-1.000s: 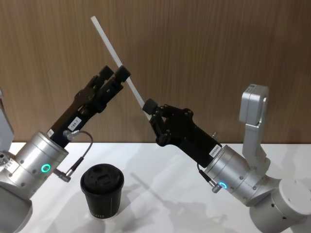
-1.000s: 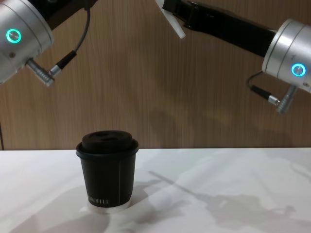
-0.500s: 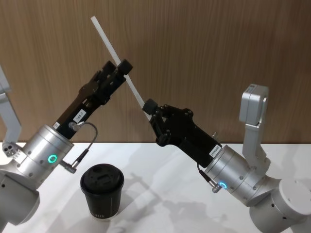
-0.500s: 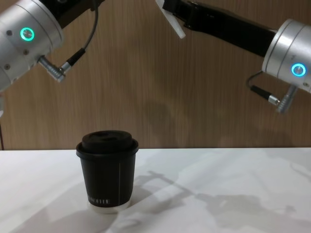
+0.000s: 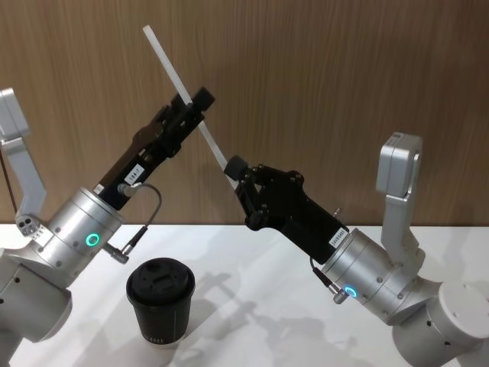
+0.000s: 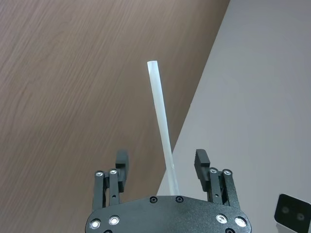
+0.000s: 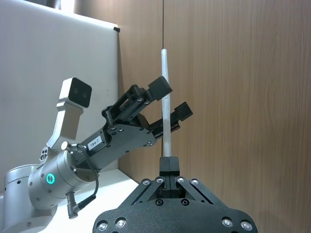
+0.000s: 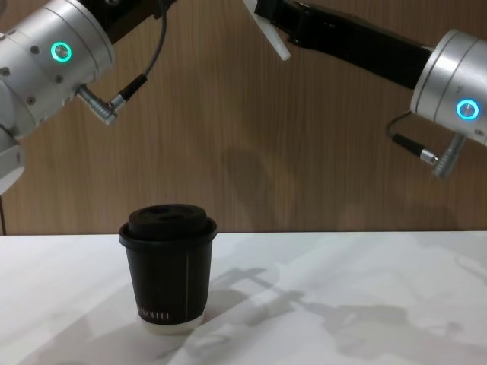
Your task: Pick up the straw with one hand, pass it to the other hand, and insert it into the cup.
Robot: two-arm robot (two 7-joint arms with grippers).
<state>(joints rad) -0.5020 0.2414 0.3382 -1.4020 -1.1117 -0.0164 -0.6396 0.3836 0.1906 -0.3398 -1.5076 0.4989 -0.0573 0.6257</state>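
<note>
The thin white straw slants up in the air in front of the wood wall. My right gripper is shut on its lower part, and a short end pokes out below the fingers. Higher up, my left gripper is open with one finger on each side of the straw, not touching it. The right wrist view shows the same: the straw rises from my right gripper and passes between the left gripper's spread fingers. The black lidded cup stands upright on the table below the left arm.
The white table carries the cup near its left side. A wood-panel wall stands close behind both arms. The right arm's grey wrist camera sticks up at the right.
My left arm has moved to the right, bringing its open fingers around the straw. The right gripper, the straw and the cup have stayed still.
</note>
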